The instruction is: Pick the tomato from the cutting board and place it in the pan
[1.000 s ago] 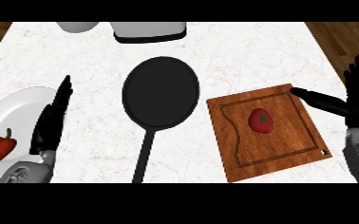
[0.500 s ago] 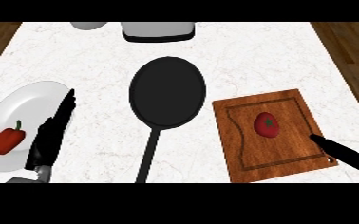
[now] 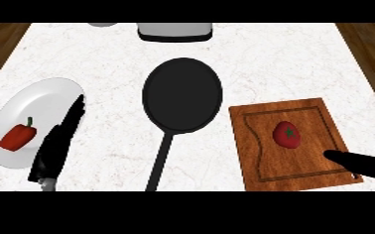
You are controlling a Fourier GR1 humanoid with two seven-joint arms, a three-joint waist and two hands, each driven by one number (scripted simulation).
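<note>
Your right hand [image 3: 350, 159] lies low over the board [image 3: 293, 144], near the tomato [image 3: 287, 134] but apart from it; only a dark tip shows, so you cannot tell its state. The tomato is round, so a sideways nudge could roll it off the board onto the table [image 3: 102, 59]. The pan [image 3: 182, 95], just left of the board, holds nothing. Your left hand [image 3: 58, 141] rests released beside the plate [image 3: 36, 99], which holds a pepper [image 3: 19, 135].
</note>
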